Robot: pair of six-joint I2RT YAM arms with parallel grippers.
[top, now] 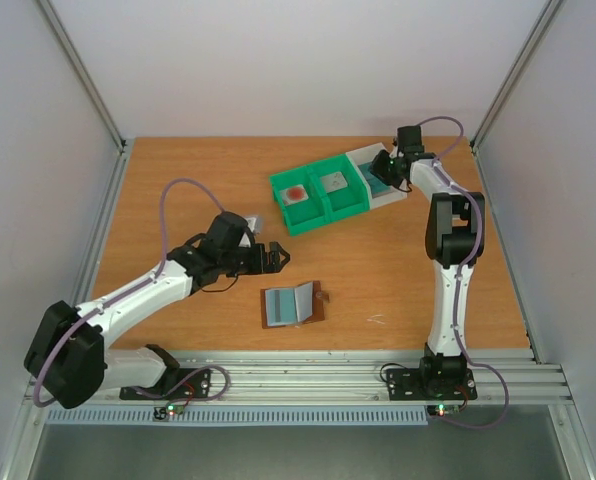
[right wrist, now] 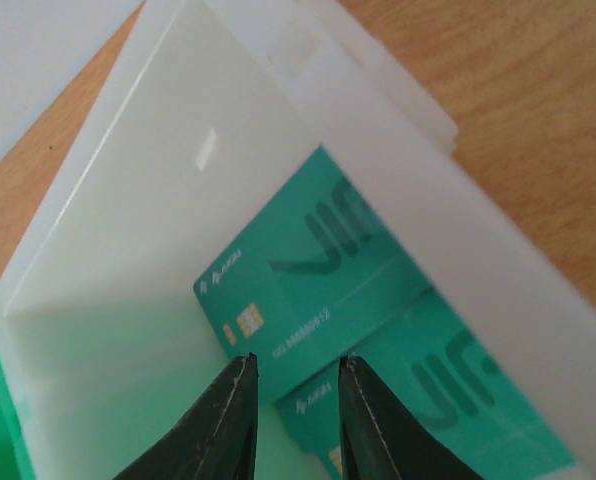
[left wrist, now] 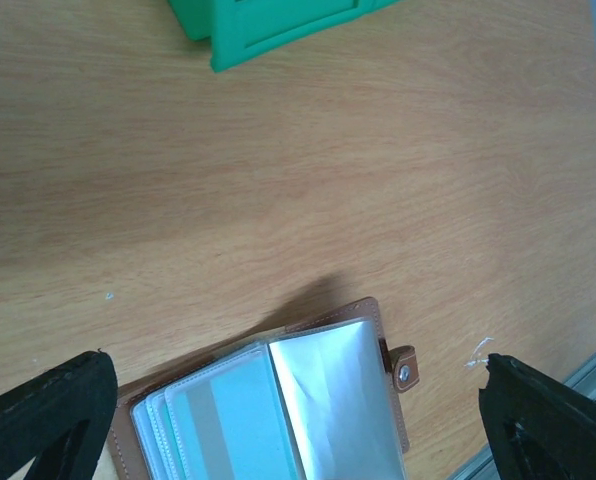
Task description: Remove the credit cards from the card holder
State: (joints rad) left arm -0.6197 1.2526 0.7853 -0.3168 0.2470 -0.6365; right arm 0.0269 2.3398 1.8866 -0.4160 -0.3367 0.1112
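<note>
The brown card holder (top: 293, 304) lies open on the table, with grey-blue pocket panels up. In the left wrist view the card holder (left wrist: 328, 400) shows a snap tab (left wrist: 403, 368) and teal cards (left wrist: 248, 425) inside clear sleeves. My left gripper (top: 278, 258) hovers open and empty just behind it; in the wrist view the left gripper (left wrist: 296, 362) has the holder between its spread fingers. My right gripper (top: 378, 172) is over the white bin (top: 363, 157). Two teal credit cards (right wrist: 298, 280) (right wrist: 438, 390) lie flat in the white bin (right wrist: 178, 200), below the slightly parted, empty right gripper (right wrist: 296, 365).
A green two-compartment bin (top: 318, 195) stands left of the white bin, holding a red-spotted tile (top: 295, 193) and a grey tile (top: 333, 182). Its corner shows in the left wrist view (left wrist: 278, 25). A grey square (top: 253, 222) lies by the left arm. The table's metal rail runs along the near edge.
</note>
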